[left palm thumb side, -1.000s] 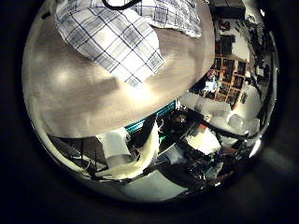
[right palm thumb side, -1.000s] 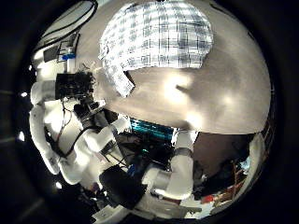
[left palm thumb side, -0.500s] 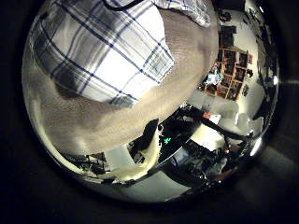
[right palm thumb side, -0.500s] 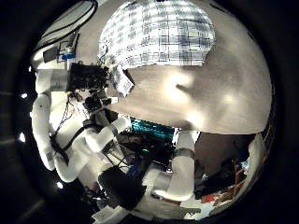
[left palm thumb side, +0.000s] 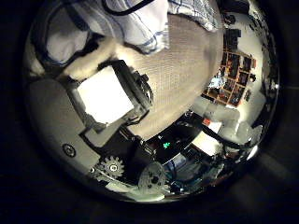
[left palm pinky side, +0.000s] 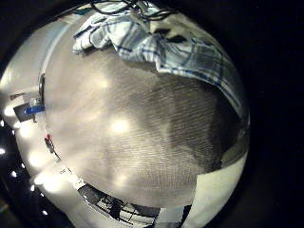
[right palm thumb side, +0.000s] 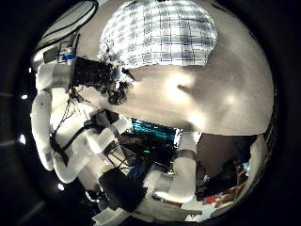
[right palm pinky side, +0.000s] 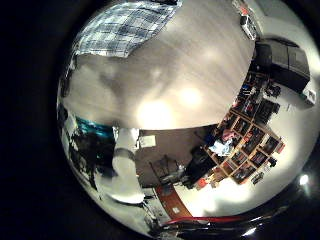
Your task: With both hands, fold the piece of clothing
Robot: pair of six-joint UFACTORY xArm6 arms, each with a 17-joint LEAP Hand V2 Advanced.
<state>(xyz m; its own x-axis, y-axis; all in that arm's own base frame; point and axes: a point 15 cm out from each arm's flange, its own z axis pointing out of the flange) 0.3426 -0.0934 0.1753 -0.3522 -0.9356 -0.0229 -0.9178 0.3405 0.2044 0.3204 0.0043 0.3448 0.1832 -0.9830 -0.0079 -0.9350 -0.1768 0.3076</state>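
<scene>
A checked shirt [right palm thumb side: 160, 33] lies spread on the table [right palm thumb side: 216, 85]. In the right thumb side palm view my left hand [right palm thumb side: 102, 75] sits at the shirt's corner near the table edge, its fingers on the cloth. In the left thumb side palm view its fingers [left palm thumb side: 107, 98] curl in over the bunched shirt edge [left palm thumb side: 140, 23]. The left little finger side palm view shows the shirt [left palm pinky side: 161, 47] rumpled across the table [left palm pinky side: 123, 133]. The right little finger side palm view shows the shirt [right palm pinky side: 120, 30] some way from my right hand, which is over bare table [right palm pinky side: 190, 70].
The table edge [right palm thumb side: 179, 122] runs close beside my left hand. Beyond it are the left arm [right palm thumb side: 47, 104] and room clutter, with shelves [right palm pinky side: 240, 110] farther off.
The left palm has dropped onto the shirt's edge and its fingers have curled into view over the cloth. The right palm's view has hardly shifted.
</scene>
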